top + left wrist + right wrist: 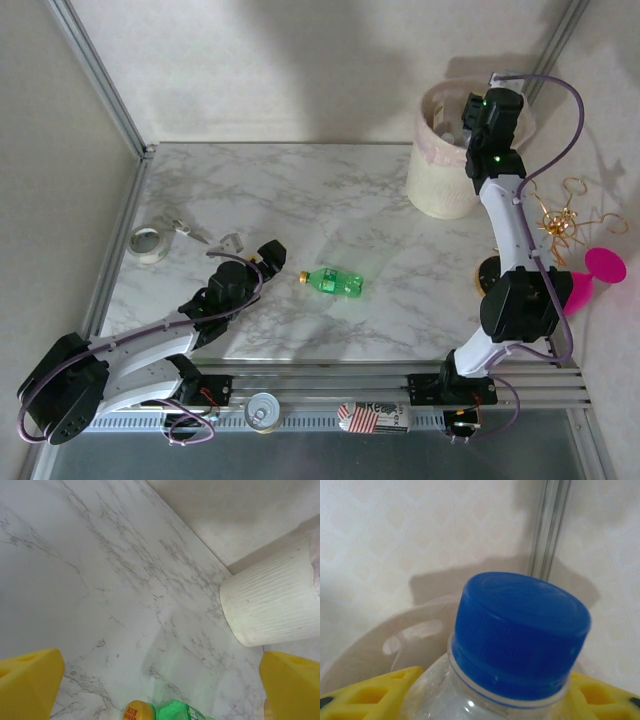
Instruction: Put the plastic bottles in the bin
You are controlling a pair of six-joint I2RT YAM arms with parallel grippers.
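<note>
**A:** Right gripper is up over the bin, jaws closed partway around a clear bottle with a blue cap, clamped just below the neck. The wrist view puts the bin's mouth right behind that cap.

**B:** So what spoils it from here?

**A:** The drop, I'd say. From above, the gripper looks to be toward the bin's far right rim rather than dead centre. Let go there and the bottle could clip the rim and bounce out, down behind the bin where neither arm reaches easily. I can't tell how full the bin is either.

**B:** And the other arm?

**A:** Left gripper is spread as wide as it goes, holding nothing. It's well away from the bin on the near-left, just beside a green bottle lying on its side on the table.

**B:** Trouble there?

**A:** It's a round bottle on smooth marble. If one finger nudges it before the other closes, my guess is it rolls, maybe off toward the near edge, away from the bin.
</note>
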